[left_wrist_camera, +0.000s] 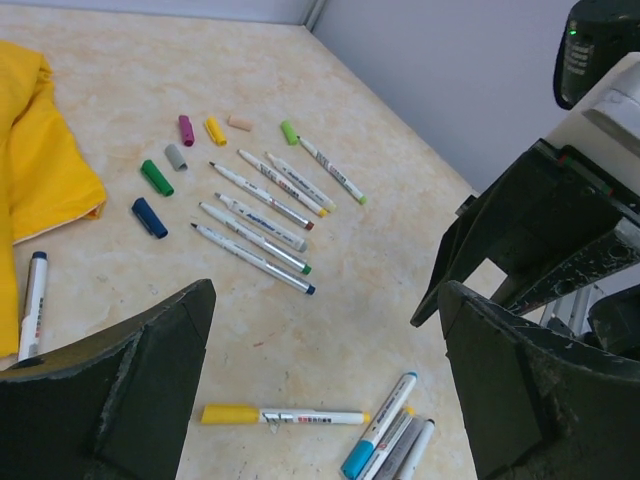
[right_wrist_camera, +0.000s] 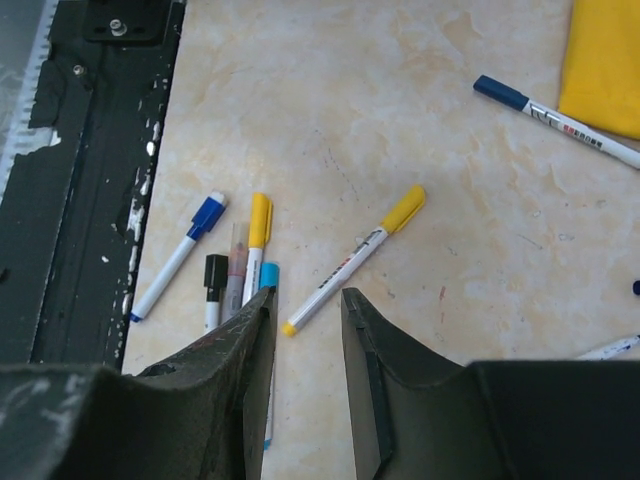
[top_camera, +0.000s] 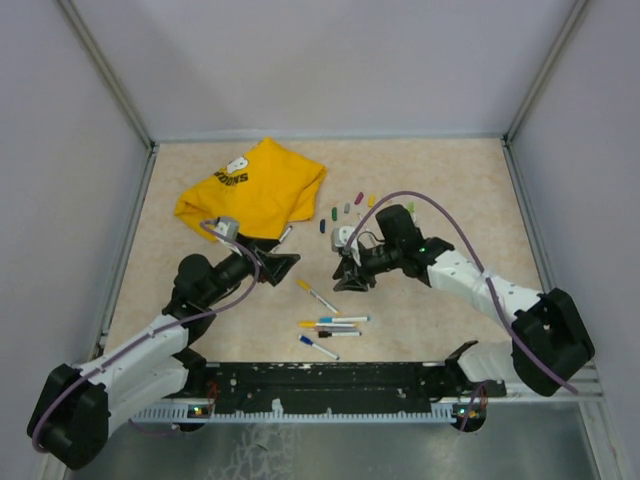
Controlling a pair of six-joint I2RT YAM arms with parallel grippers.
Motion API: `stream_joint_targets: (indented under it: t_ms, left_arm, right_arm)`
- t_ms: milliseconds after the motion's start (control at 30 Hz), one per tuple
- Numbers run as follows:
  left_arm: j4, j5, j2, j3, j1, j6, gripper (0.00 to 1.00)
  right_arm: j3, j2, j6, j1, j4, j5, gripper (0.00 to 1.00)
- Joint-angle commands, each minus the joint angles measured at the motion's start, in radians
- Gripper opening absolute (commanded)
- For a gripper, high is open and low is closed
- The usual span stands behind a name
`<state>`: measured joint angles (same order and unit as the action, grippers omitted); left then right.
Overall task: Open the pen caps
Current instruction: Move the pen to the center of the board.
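Note:
Several loose pen caps point(left_wrist_camera: 156, 177) in pink, yellow, grey, green and blue lie near the shirt, beside a row of uncapped pens point(left_wrist_camera: 262, 200). A yellow-capped pen point(left_wrist_camera: 280, 415) lies on the table under my left gripper point(left_wrist_camera: 325, 300), which is wide open and empty. A cluster of capped pens point(right_wrist_camera: 240, 265) lies near the black rail. My right gripper point(right_wrist_camera: 306, 300) hovers above the table with its jaws a little apart and nothing between them, just short of the yellow-capped pen point(right_wrist_camera: 355, 258). From above, the left gripper point(top_camera: 285, 265) and right gripper point(top_camera: 352, 275) face each other.
A yellow T-shirt point(top_camera: 255, 190) lies at the back left, with a blue-capped pen point(left_wrist_camera: 32, 305) at its edge. The black rail point(right_wrist_camera: 90, 180) runs along the near table edge. Grey walls enclose the table on three sides.

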<state>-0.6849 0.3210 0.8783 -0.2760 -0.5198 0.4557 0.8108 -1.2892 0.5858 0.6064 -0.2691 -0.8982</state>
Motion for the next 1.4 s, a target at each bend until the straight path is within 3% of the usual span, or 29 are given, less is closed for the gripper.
stream_joint_targets:
  t_ms: [0, 400, 667, 1367]
  left_arm:
    - [0.051, -0.024, -0.011, 0.0, 0.006, -0.007, 0.98]
    - [0.243, -0.36, -0.115, 0.016, 0.006, -0.093, 0.99]
    - [0.128, -0.52, -0.095, 0.089, 0.004, -0.154, 0.99]
    - [0.024, -0.528, 0.009, 0.081, 0.004, -0.17, 1.0]
  right_arm:
    - [0.003, 0.003, 0.053, 0.047, 0.063, 0.066, 0.33]
    - [0.024, -0.104, -0.032, 0.195, 0.132, 0.28, 0.33]
    - [0.061, -0.163, -0.01, 0.229, 0.076, 0.323, 0.33]
    - [0.104, -0.289, -0.089, 0.253, 0.091, 0.424, 0.3]
